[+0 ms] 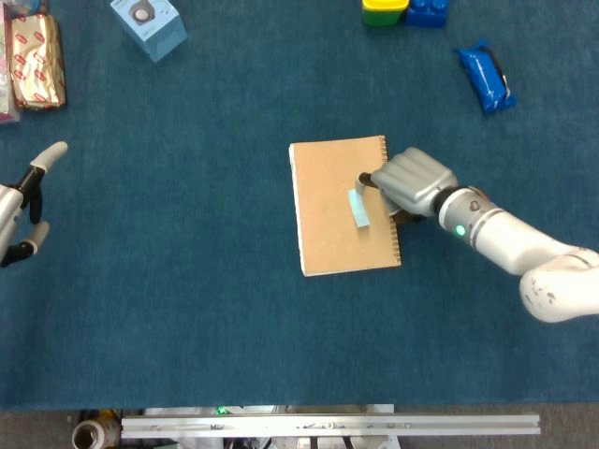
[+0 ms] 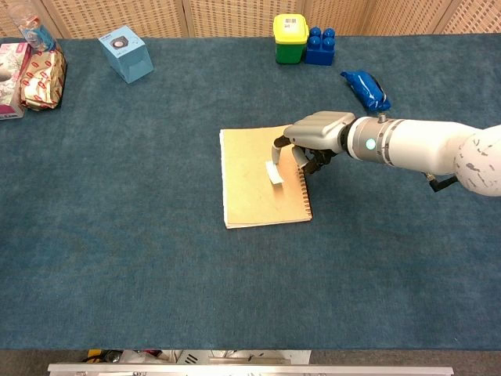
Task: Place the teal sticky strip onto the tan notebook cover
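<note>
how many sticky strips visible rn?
1. A teal sticky strip lies on the tan notebook cover, near its spiral edge, just beside the right hand. None elsewhere; the hand could hide more.

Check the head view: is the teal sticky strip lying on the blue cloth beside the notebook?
No, the teal sticky strip lies on the tan notebook cover, by the right hand.
</note>
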`<action>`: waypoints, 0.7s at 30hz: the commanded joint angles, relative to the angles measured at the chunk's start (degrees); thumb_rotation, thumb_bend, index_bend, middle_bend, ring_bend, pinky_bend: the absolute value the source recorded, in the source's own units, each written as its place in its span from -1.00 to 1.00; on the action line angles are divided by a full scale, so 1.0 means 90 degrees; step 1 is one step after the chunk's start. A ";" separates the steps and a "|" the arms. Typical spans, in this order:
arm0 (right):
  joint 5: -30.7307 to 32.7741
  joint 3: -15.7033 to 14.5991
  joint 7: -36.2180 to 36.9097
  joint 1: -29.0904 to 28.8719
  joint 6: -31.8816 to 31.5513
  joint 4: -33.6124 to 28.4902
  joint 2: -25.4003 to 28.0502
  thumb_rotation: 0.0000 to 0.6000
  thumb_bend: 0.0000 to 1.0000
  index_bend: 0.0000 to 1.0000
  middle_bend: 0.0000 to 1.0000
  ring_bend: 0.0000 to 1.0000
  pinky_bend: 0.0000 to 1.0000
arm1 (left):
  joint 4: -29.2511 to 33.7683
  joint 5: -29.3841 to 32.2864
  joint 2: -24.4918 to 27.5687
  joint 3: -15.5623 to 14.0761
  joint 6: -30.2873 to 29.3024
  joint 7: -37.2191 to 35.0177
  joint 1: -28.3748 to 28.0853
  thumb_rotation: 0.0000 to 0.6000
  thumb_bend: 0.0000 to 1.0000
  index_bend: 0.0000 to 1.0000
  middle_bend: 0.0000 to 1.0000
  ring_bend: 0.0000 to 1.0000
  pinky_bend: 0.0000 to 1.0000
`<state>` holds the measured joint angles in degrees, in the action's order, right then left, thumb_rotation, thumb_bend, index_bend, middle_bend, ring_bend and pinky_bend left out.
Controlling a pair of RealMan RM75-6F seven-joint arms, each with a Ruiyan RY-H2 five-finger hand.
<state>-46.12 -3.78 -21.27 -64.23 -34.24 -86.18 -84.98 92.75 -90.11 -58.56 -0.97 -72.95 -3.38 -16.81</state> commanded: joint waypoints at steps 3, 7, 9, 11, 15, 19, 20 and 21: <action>0.0028 -0.0015 -0.0033 -0.0018 0.0008 0.0000 -0.0009 0.87 1.00 -0.45 1.00 1.00 1.00 | 0.0001 0.0016 0.0009 -0.0004 -0.0023 0.0000 0.0024 1.00 -0.13 -0.84 0.39 0.60 0.65; 0.0031 0.0014 -0.0015 0.0000 -0.0054 -0.0040 0.0013 0.87 1.00 -0.45 1.00 1.00 1.00 | -0.0004 0.0016 0.0012 -0.0009 -0.0031 -0.0005 0.0035 1.00 -0.13 -0.84 0.39 0.60 0.65; 0.0005 0.0039 -0.0004 0.0006 -0.0080 -0.0065 0.0030 0.86 1.00 -0.45 1.00 1.00 1.00 | -0.0006 0.0014 0.0011 -0.0005 -0.0029 -0.0007 0.0032 1.00 -0.13 -0.84 0.39 0.60 0.65; -0.0028 0.0066 0.0023 0.0019 -0.0096 -0.0082 0.0032 0.87 1.00 -0.45 1.00 1.00 1.00 | -0.0006 0.0011 0.0011 0.0000 -0.0030 -0.0011 0.0028 1.00 -0.13 -0.84 0.38 0.60 0.65; -0.0038 0.0037 0.0002 0.0008 -0.0029 -0.0019 -0.0011 0.87 1.00 -0.45 1.00 1.00 1.00 | -0.0012 0.0008 0.0005 0.0007 -0.0034 -0.0021 0.0024 1.00 -0.13 -0.84 0.38 0.60 0.65; 0.0033 -0.0018 -0.0060 -0.0017 0.0016 0.0056 -0.0071 0.87 1.00 -0.45 1.00 1.00 1.00 | -0.0034 0.0009 -0.0001 -0.0008 -0.0024 -0.0029 0.0033 1.00 -0.13 -0.84 0.38 0.60 0.65; 0.0057 -0.0024 -0.0073 -0.0021 0.0008 0.0069 -0.0081 0.87 1.00 -0.45 1.00 1.00 1.00 | -0.0041 0.0013 -0.0003 -0.0012 -0.0018 -0.0031 0.0036 1.00 -0.13 -0.84 0.38 0.60 0.65; 0.0077 -0.0027 -0.0083 -0.0026 0.0003 0.0076 -0.0085 0.87 1.00 -0.45 1.00 1.00 1.00 | -0.0045 0.0016 -0.0002 -0.0014 -0.0014 -0.0033 0.0037 1.00 -0.13 -0.84 0.38 0.60 0.65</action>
<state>-45.47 -4.00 -21.96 -64.43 -34.20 -85.55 -85.71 92.33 -89.96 -58.58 -1.09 -73.06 -3.68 -16.48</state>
